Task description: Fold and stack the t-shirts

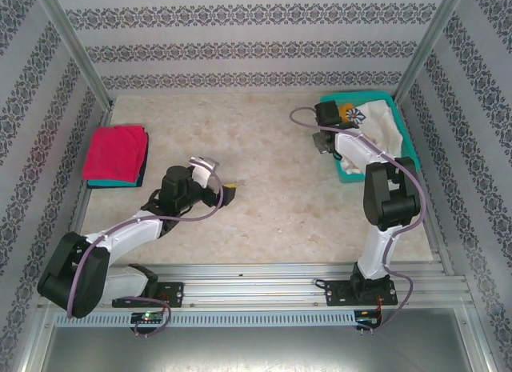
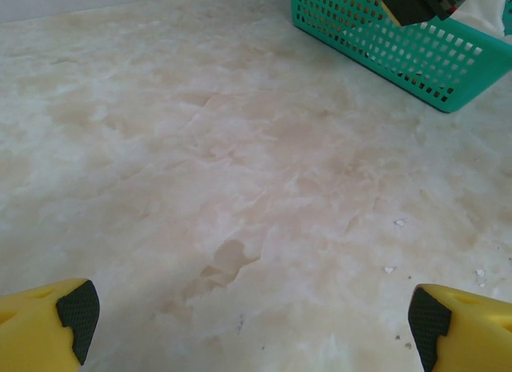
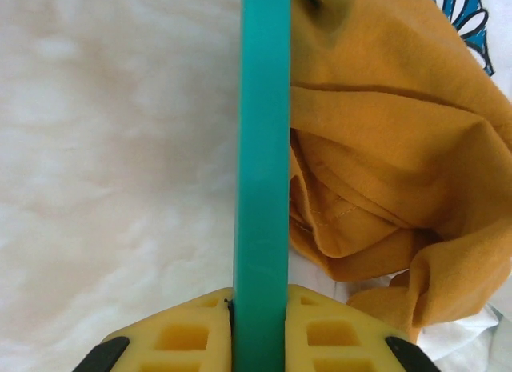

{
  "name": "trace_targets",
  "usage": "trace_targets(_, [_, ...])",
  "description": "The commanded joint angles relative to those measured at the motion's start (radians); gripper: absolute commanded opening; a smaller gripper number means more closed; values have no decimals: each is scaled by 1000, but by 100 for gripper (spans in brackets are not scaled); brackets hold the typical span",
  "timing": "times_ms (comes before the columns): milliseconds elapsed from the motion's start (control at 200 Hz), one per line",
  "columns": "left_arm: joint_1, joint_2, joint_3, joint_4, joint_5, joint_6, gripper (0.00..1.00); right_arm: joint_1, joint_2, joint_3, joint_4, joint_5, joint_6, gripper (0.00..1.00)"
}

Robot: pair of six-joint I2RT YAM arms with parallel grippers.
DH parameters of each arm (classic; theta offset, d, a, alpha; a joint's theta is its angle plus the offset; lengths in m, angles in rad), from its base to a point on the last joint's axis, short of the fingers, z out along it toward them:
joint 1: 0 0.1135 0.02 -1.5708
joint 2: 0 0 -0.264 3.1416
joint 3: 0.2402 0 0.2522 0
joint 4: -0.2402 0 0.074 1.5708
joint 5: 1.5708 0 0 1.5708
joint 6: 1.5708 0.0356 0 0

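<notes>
Mustard shirt (image 3: 376, 148) — soft, creased cloth; basket rim (image 3: 262, 148) — smooth plastic.

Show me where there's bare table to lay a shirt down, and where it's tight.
The widest bare patch is the middle of the table, between the folded stack on the left and the basket on the right, beyond the open left gripper. Crowded: the far right corner, where the right gripper clamps the basket rim beside the mustard shirt.

The table (image 1: 272, 148) is bare and passable at centre and along 12 o'clock. Folded shirts (image 1: 116, 154) block 9 o'clock. The basket (image 1: 364, 98), under the right arm (image 1: 390, 198), fills 2 o'clock. The left arm (image 1: 136, 228) crosses 7 o'clock.
</notes>
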Motion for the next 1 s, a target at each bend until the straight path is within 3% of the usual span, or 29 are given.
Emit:
trace_targets(0, [-21,12,42,62,41,2,100,-42,53,82,39,44,-94,0])
trace_targets(265, [-46,-14,42,36,34,-1,100,-134,178,229,19,33,-167,0])
trace_targets(784, [-59,-19,62,28,17,0,100,-179,284,407,-35,66,-195,3])
trace_targets(844, [-61,-19,60,32,16,-1,100,-178,276,419,-45,57,-175,11])
trace_targets(994, [-71,-22,59,30,8,1,100,-176,153,349,1,-52,-78,56])
